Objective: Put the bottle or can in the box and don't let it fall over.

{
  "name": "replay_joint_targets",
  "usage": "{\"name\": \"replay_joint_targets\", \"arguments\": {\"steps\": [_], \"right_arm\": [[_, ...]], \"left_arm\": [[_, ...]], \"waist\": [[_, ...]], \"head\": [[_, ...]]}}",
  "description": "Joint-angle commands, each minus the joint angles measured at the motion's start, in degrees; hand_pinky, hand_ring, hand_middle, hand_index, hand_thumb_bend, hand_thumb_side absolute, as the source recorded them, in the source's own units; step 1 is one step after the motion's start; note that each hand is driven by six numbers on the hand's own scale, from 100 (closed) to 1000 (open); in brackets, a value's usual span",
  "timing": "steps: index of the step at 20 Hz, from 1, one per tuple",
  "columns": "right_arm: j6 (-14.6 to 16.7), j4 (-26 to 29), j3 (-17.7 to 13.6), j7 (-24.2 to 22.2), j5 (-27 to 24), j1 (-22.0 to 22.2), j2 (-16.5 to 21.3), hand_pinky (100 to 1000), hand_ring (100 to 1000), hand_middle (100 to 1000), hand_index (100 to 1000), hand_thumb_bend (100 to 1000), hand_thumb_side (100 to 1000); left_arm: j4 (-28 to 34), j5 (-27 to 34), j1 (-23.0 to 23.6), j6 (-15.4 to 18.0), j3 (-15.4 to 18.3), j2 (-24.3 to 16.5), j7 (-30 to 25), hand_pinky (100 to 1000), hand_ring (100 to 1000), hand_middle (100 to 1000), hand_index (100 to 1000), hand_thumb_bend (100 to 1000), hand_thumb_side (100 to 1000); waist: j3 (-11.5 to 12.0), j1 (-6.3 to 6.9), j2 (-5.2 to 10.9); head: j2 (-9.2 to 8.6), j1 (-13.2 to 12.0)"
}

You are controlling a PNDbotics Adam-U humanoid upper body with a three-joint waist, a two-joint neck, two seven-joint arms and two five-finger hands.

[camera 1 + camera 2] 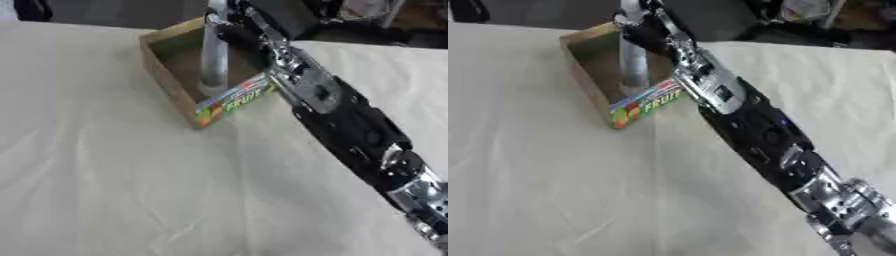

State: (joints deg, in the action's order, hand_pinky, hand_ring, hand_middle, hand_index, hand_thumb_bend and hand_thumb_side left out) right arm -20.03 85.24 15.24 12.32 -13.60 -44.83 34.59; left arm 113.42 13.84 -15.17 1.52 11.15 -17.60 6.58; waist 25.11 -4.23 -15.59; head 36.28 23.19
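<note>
A tall silver can [212,65] stands upright inside an open cardboard box [166,75] at the far middle of the table. The box's near wall carries a colourful fruit label [234,100]. My right arm [350,125] reaches in from the lower right, across the box's right corner. My right hand [234,31] sits at the can's upper part, with its dark fingers curled against it. The can's top is partly hidden by the hand, and its base rests low in the box. My left hand shows in neither view.
A pale cloth covers the table [105,175], which stretches wide to the left of and in front of the box. Dark furniture and clutter [815,15] stand beyond the table's far edge.
</note>
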Motion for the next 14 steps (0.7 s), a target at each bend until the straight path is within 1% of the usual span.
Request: {"name": "replay_joint_targets", "arguments": {"steps": [1,8,11,14], "right_arm": [[-0.94,2.36,-0.9,-0.31,-0.2,-0.26,1.27,1000,1000,1000,1000,100,528],[-2.0,3.78,-1.07,0.13,-1.45,1.04,0.65,1000,1000,1000,1000,100,535],[-2.24,5.16,-1.35,0.46,-1.92,2.65,0.01,1000,1000,1000,1000,100,535],[-2.79,6.45,-1.27,0.77,-1.98,3.8,0.24,1000,1000,1000,1000,100,537]], "left_arm": [[1.17,-0.18,-0.23,-0.04,0.62,-1.4,-0.03,1000,651,715,714,481,343],[1.17,-0.17,-0.17,-0.03,0.63,-1.44,-0.06,1000,650,716,714,483,343],[1.17,-0.24,0.05,-0.11,0.71,-1.49,-0.02,1000,650,716,714,484,342],[1.17,-0.32,0.32,-0.13,0.81,-1.43,0.08,1000,651,717,714,485,342]], "waist": [[-0.12,0.47,1.5],[-0.33,0.41,1.74],[-0.8,0.45,2.05],[-1.05,0.65,2.15]], "head": [[0.51,-0.45],[0.64,-0.71],[0.92,-1.26],[0.98,-1.54]]}}
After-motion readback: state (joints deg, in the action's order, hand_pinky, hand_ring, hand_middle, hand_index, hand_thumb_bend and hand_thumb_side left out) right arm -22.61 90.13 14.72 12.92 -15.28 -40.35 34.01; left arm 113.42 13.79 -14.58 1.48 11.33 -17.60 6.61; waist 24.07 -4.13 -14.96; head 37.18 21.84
